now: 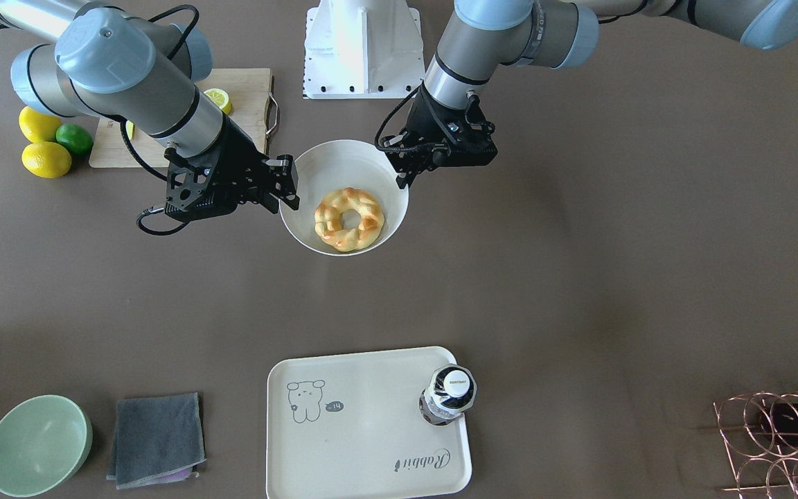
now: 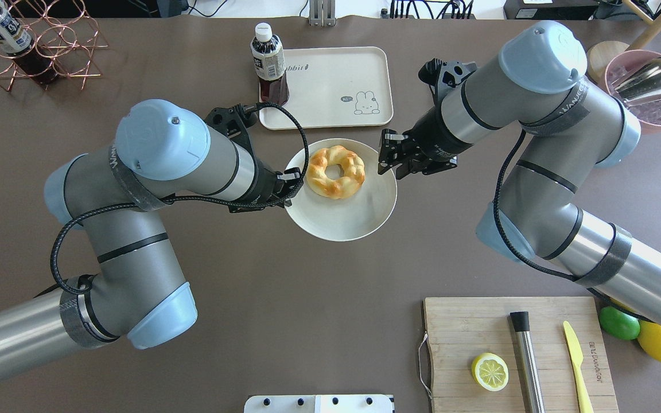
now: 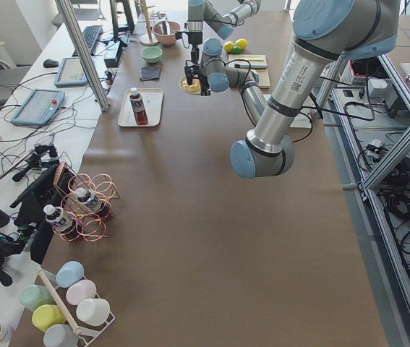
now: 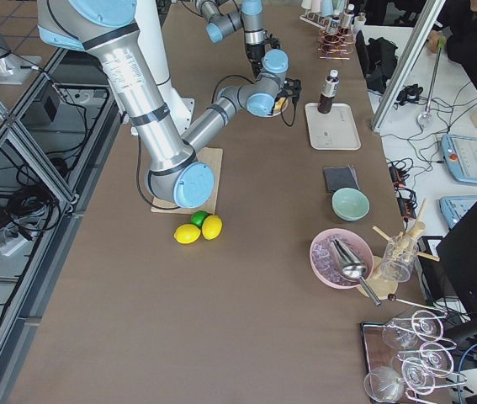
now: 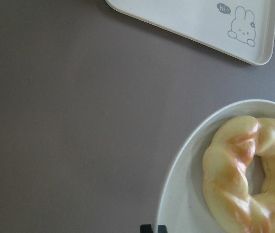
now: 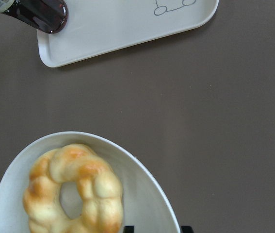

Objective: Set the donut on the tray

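Note:
The golden twisted donut (image 1: 330, 222) (image 2: 317, 172) lies in a white round bowl (image 1: 343, 159) (image 2: 342, 221) at mid-table. My left gripper (image 1: 402, 177) (image 2: 290, 192) is at the bowl's rim on its side, its fingertips closed together on the rim in the left wrist view, beside the donut (image 5: 229, 170). My right gripper (image 1: 289, 184) (image 2: 384, 155) is open, its fingers astride the opposite rim, with the donut (image 6: 93, 179) just inside. The cream tray (image 1: 364, 416) (image 2: 330, 80) (image 5: 195, 19) (image 6: 118, 29) lies beyond the bowl, apart from it.
A dark drink bottle (image 1: 449, 395) (image 2: 270, 63) stands on one corner of the tray. A wooden cutting board (image 2: 514, 350) holds a lemon half (image 2: 490, 371), a knife and a rod. Lemons and a lime (image 1: 46, 142), a green bowl (image 1: 37, 445), a grey cloth (image 1: 156, 438) and a copper rack (image 1: 780, 436) sit around.

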Controlling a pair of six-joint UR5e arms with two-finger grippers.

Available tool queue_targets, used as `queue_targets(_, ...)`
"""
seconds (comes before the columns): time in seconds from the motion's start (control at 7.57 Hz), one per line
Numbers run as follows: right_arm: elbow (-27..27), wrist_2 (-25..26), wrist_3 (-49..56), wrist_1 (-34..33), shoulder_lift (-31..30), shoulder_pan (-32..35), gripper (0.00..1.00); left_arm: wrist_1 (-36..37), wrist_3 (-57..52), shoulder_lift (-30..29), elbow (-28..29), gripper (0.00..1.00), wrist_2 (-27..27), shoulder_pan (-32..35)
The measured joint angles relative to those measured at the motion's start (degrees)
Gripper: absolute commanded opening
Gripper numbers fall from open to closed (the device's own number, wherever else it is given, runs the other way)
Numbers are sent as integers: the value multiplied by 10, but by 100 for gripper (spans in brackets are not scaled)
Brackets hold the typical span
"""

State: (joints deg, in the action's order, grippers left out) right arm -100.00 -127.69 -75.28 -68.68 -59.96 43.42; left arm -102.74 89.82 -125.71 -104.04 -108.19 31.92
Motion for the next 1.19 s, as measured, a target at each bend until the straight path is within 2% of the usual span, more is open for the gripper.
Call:
queue_targets(0.13,0,0,0,0,0,1,91,0,0,1,0,0,0,0)
queue_targets(0.4,4,0,0,-1,-1,1,91,0,0,1,0,0,0,0)
queue_targets(0.53,7,3,0,-1,-3,-1,79,0,0,0,-1,0,0,0)
queue_targets(0.79,10,14,0,-1,-7,-8,16,0,0,0,-4,0,-1,0)
queue_targets(0.93,11,15,0,-1,-7,-10,0,0,0,-1,-4,0,-1,0)
queue_targets(1.19,11,16,-2,-1,-7,-12,0,0,0,-1,-4,0,-1,0)
